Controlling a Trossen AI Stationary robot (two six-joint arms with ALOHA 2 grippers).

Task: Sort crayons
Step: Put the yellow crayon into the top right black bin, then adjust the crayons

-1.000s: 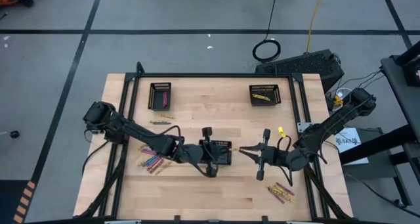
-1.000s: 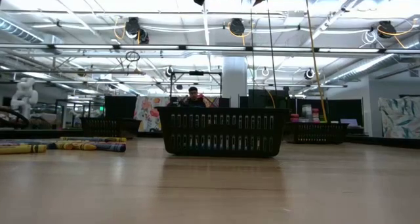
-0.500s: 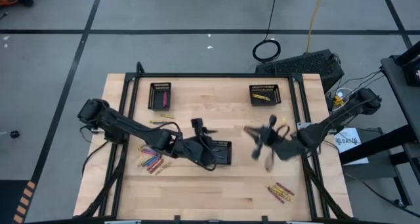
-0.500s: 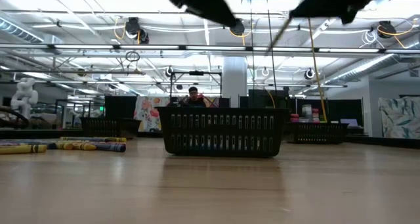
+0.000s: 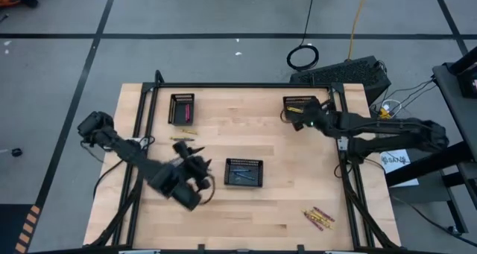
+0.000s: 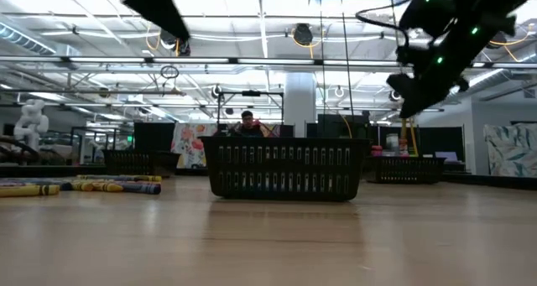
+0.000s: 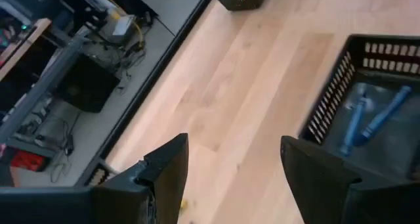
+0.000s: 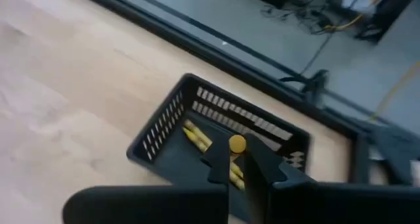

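My right gripper is shut on a yellow crayon above the far-right black tray, where other yellow crayons lie. My left gripper hangs open and empty over the table's left part, left of the middle tray, which holds blue crayons. The far-left tray holds pink crayons. Loose crayons lie flat at the near right and on the left. My right gripper pinches the yellow crayon between its two fingertips. Only the crayon's round end shows, sticking out past the fingers, so the crayon runs roughly along them. The crayon is lifted clear, above the far-right tray's floor.
A black frame runs along the table's far edge and sides, close behind the far trays. Bare wood lies between the three trays. In the low view, people and equipment show in the room behind the table.
My left gripper has gone from over the middle tray toward the table's left edge. My right gripper has swung from the table's middle to the far-right tray and hangs above it.
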